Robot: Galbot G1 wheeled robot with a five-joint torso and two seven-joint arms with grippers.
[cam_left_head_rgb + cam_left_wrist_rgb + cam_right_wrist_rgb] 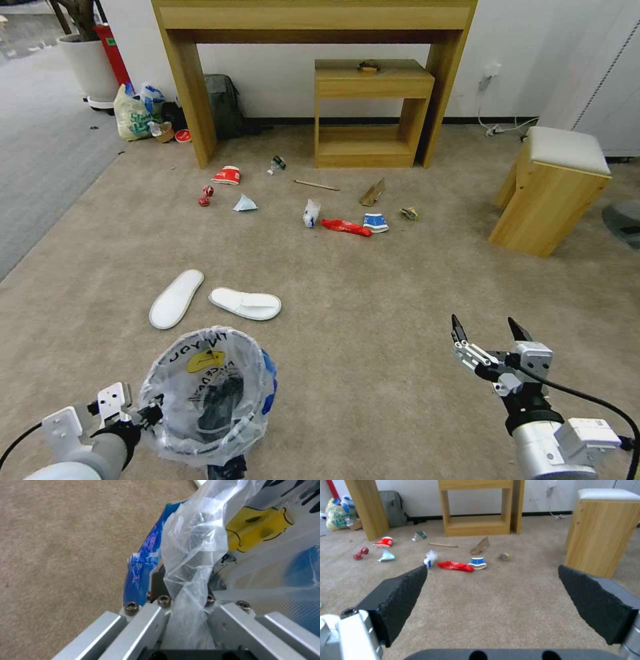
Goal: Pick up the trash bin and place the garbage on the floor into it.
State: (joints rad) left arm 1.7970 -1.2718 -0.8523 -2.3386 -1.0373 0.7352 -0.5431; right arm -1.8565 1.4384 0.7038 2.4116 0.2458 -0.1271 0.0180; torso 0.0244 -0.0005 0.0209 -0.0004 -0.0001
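head view: left gripper (150, 415) at lower left, clamped on the rim of the trash bin (208, 393), which sits at bottom centre-left, lined with a crinkly bag with blue and yellow print. right gripper (492, 331) at lower right, fingers spread wide, nothing between them, above bare floor (373, 320). two white slippers (213, 301) lie just above the bin, near each other. further up, a loose row of garbage across mid frame: red can (205, 195), red-white cup (227, 175), pale crumpled piece (245, 203), small bottle (277, 163), wooden stick (317, 185), cardboard scrap (373, 193), white wad (311, 213), red wrapper (346, 227) touching blue-white cup (375, 223). wooden desk (193, 80) and low shelf (372, 110) at top, stool (553, 190) at right.

left wrist view: the left gripper's metal fingers (146, 620) at bottom pinch the bag-covered bin rim between them; blue and yellow print on the plastic at centre and upper right, carpet at left.

right wrist view: black pads (403, 592) at lower left and lower right, well apart, carpet between. wrapper and blue-white cup at centre, stool at upper right.
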